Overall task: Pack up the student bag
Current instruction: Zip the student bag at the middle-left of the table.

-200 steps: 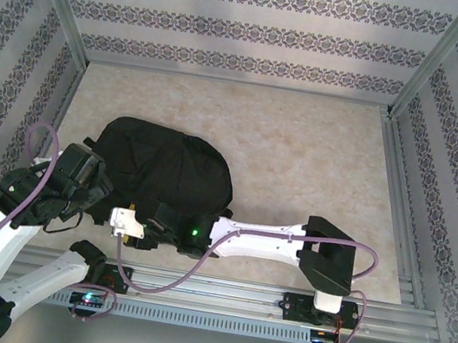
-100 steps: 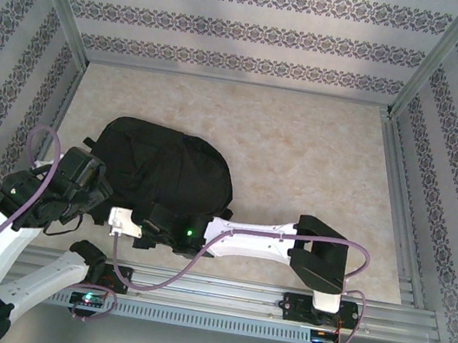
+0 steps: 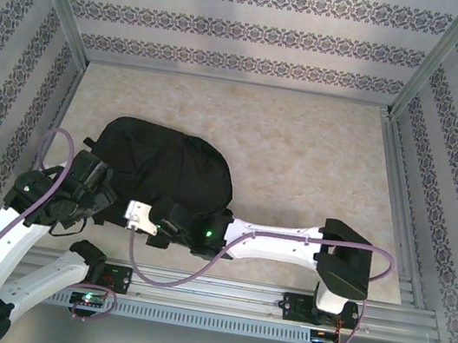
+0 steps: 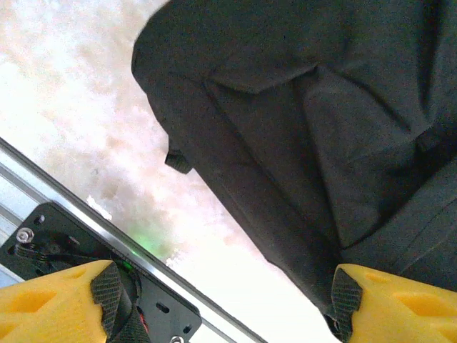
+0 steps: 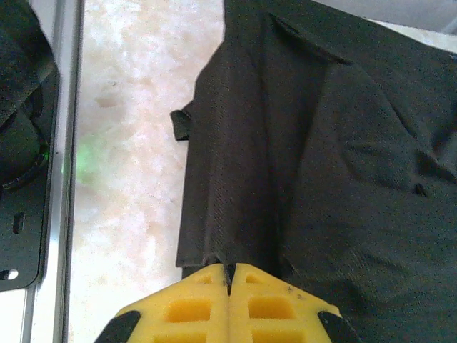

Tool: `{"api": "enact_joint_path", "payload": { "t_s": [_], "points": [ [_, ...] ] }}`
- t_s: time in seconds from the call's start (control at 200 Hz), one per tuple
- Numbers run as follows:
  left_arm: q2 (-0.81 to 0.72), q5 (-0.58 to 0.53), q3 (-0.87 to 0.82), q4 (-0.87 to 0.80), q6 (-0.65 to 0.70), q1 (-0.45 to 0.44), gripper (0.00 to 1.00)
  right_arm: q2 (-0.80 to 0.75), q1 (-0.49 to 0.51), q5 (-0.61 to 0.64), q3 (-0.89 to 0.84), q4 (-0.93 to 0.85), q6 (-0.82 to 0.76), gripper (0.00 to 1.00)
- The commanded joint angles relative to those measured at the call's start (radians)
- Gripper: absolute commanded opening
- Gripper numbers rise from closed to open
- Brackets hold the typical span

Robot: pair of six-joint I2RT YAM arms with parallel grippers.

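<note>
I'd call this a lab robot cell: silver aluminium frame rails and purple-patterned wallpaper panels enclose the beige marbled tabletop beyond my right gripper.

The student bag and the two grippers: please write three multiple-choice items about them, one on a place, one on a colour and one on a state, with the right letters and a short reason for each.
1. Where does the student bag lie on the table in the top view?
A. in the far right corner
B. in the near left part, in front of the arms
C. in the middle, against the far wall

2. What colour is the student bag?
A. blue
B. red
C. black

3. How do the jaws stand?
A. left gripper open, right gripper shut
B. both open
C. left shut, right open

Key:
1 B, since the top view shows the bag left of centre, close to the near edge.
2 C, since its fabric is black in every view.
3 A, since the left fingers stand far apart, while the right fingers meet at the bag's edge.
</note>
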Motion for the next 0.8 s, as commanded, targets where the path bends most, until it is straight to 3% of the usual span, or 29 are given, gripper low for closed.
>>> {"api": "enact_joint_path", "payload": {
  "t_s": [0.0, 0.445, 0.615, 0.799],
  "points": [
    [-0.007, 0.060, -0.052, 0.041, -0.038, 0.018, 0.79, -0.060, -0.020, -0.016, -0.049, 0.016, 0.100, 0.00],
    [0.016, 0.060, -0.204, 0.247, 0.002, 0.047, 0.78, -0.133, -0.052, -0.053, -0.131, -0.021, 0.174, 0.00],
    [0.027, 0.059, -0.252, 0.317, 0.044, 0.082, 0.72, -0.160, -0.063, -0.056, -0.153, -0.031, 0.192, 0.00],
    [0.040, 0.075, -0.288, 0.357, 0.077, 0.119, 0.55, -0.202, -0.074, -0.059, -0.185, -0.048, 0.212, 0.00]
  ]
}}
